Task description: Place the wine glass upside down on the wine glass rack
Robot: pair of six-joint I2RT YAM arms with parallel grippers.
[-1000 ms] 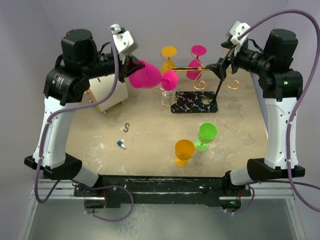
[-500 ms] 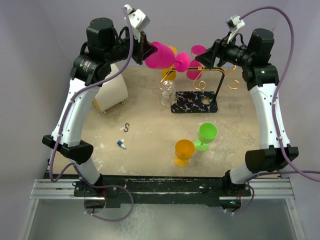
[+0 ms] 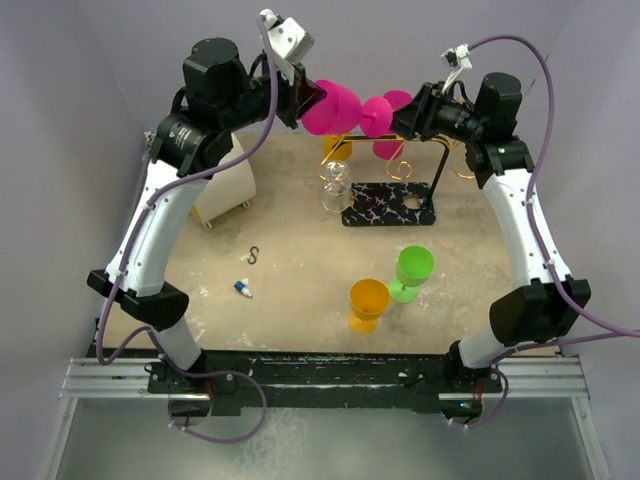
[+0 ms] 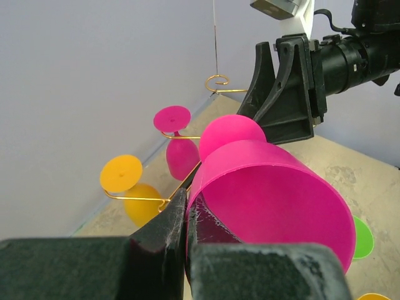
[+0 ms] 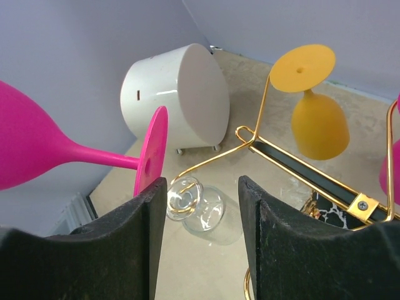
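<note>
Top external: L gripper [image 3: 308, 101] clamps pink glass [image 3: 338, 109]; R gripper [image 3: 404, 118] parted.

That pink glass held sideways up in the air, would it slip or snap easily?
Probably light and not very fragile: the pink glass looks like opaque plastic. The left claw pinches only its thin rim, so it might pivot or slip. With a thin stem and a foot narrower than the bowl, it would likely tip easily if nudged while standing.
</note>
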